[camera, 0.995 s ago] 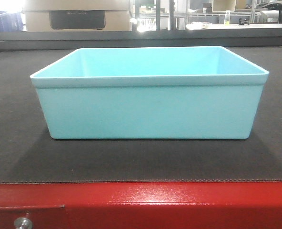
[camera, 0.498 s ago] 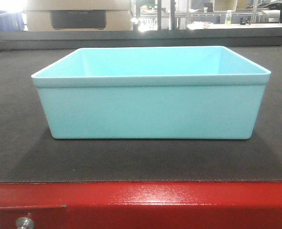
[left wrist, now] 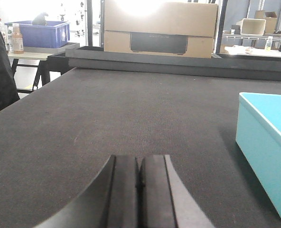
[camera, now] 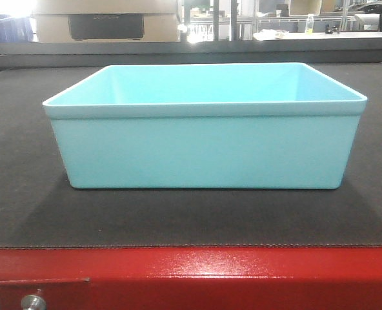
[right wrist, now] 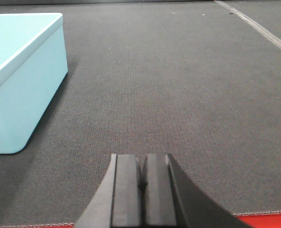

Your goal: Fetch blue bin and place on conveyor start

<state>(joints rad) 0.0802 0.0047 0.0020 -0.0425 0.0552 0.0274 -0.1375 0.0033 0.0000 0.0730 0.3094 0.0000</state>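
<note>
Left gripper [left wrist: 139, 183]: jaws pressed together, nothing between them, low over the belt of the conveyor start [left wrist: 107, 123]. The blue bin [left wrist: 266, 142] lies ahead and to the right of this gripper, apart from it, with bare belt between. Beyond the belt's far edge stand a cardboard box [left wrist: 159, 26] and, further left, a dark blue crate [left wrist: 38, 33] on a table.

Centre, front view: the blue bin [camera: 204, 145] sits upright and flat on the dark grey belt [camera: 23, 181], open side up and empty, set back from the red frame [camera: 197, 274] along the near edge. Two silver bolts [camera: 30, 302] show at the frame's lower left.

Right gripper [right wrist: 141, 190]: jaws likewise pressed together and holding nothing, low over the belt near its red edge. The bin [right wrist: 22, 80] lies ahead and to the left of it, not touching.
</note>
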